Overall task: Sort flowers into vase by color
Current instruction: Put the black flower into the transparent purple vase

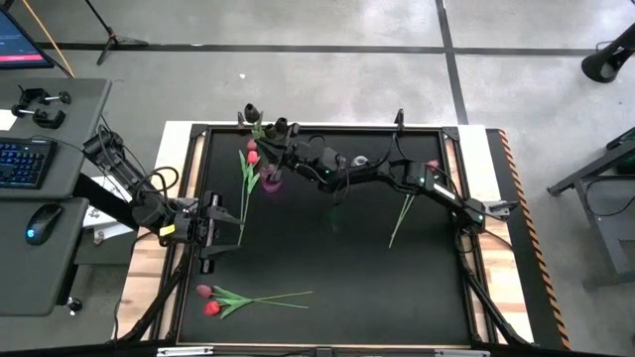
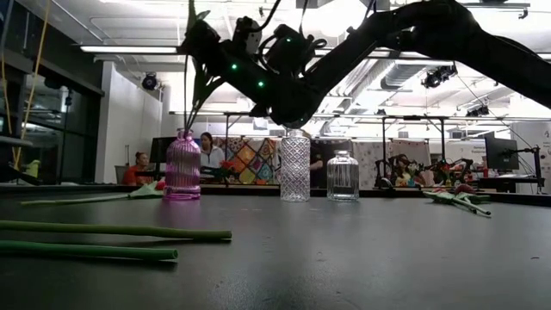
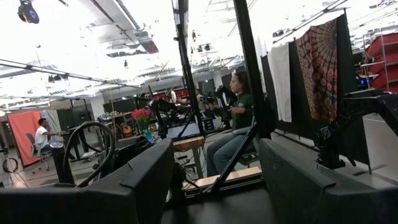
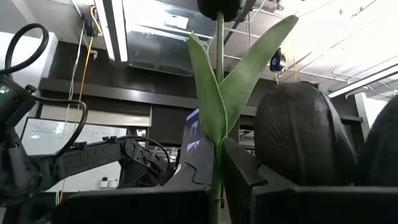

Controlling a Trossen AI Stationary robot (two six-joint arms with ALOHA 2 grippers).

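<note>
The right pincer (image 1: 281, 134) was clamped on a dark tulip (image 4: 217, 112), held upright just above the pink vase (image 2: 182, 167); the left pincer (image 1: 230, 219) was parked apart at the worktop's (image 1: 327, 268) edge

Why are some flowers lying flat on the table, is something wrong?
Nothing looks damaged or spilled. Loose red-headed artificial tulips simply lie on the black table, unsorted. The right gripper holds a dark-headed tulip above the pink ribbed glass vase.
</note>
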